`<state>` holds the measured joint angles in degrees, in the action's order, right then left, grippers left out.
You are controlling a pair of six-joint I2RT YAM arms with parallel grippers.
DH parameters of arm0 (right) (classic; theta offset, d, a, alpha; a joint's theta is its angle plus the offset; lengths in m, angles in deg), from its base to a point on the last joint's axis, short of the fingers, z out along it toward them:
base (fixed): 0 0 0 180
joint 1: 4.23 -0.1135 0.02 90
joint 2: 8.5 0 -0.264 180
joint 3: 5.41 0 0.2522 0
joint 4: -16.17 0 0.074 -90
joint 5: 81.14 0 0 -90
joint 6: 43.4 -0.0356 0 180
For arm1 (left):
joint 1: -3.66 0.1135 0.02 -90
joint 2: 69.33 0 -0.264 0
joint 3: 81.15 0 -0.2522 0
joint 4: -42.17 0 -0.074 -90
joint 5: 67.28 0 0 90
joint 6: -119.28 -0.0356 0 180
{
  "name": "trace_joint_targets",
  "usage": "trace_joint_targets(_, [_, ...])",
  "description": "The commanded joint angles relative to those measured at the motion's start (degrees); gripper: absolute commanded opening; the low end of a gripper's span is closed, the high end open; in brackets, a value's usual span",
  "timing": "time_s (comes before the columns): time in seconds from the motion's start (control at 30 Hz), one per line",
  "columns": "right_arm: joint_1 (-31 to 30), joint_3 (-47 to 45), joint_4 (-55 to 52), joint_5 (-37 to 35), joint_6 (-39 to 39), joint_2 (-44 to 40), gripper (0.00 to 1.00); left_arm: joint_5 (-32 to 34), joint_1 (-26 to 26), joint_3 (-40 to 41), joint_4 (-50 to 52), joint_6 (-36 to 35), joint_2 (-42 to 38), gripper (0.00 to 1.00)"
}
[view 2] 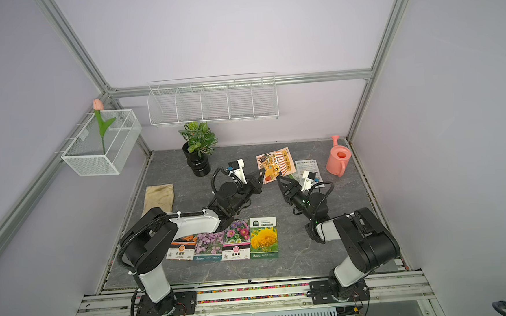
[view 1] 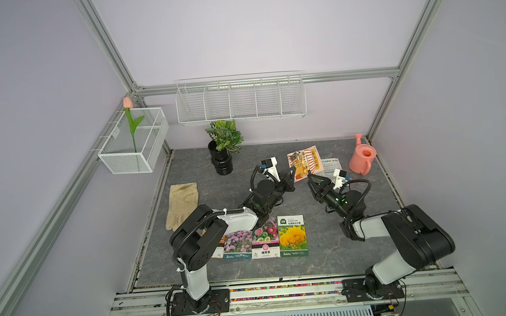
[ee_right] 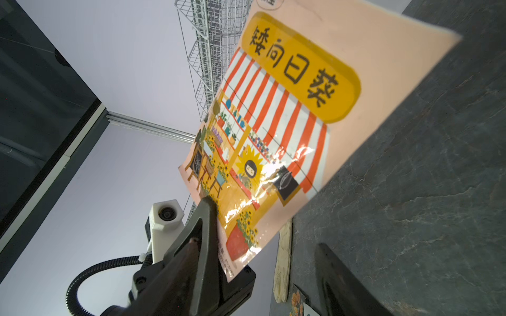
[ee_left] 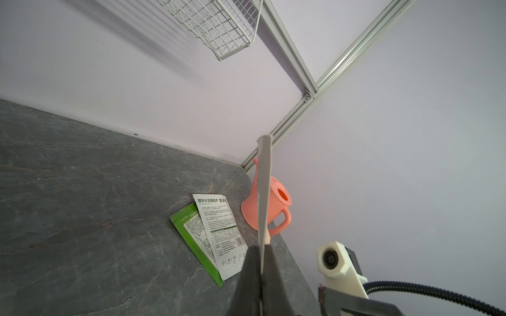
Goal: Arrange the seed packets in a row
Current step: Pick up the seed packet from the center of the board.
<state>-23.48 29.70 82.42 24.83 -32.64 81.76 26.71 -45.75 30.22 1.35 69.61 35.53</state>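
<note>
My left gripper (view 1: 292,174) (view 2: 262,173) is shut on the lower edge of the orange shop-drawing seed packet (view 1: 304,161) (view 2: 276,162), holding it lifted and tilted near the back. The left wrist view shows that packet (ee_left: 264,191) edge-on between the shut jaws. My right gripper (view 1: 310,177) (view 2: 279,179) (ee_right: 262,223) stands open just beside the packet (ee_right: 287,123), its fingers apart and not clamping. Four packets lie in a row at the front: orange (view 2: 182,248), pink (view 1: 237,245), mixed (view 1: 265,239), yellow (view 1: 292,236). A white-backed packet (view 1: 330,164) (ee_left: 219,229) overlaps a green one (ee_left: 191,235).
A beige glove (view 1: 182,203) lies at the left. A pink watering can (view 1: 361,158) stands at the back right and a potted plant (view 1: 223,154) at the back. A wire basket (view 1: 240,100) hangs on the back wall, a mesh box (view 1: 133,142) on the left.
</note>
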Motion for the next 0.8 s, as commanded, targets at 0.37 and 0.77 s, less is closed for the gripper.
trace_joint_targets(0.37, [0.00,7.26,2.08,2.35,2.07,4.77,0.07,-5.18,-0.13,1.03,-2.94,5.59,0.32,0.00])
trace_joint_targets(0.77, [9.74,2.29,-4.54,32.64,1.95,1.95,0.07,-18.99,11.55,9.44,21.45,0.67,-12.79,1.00])
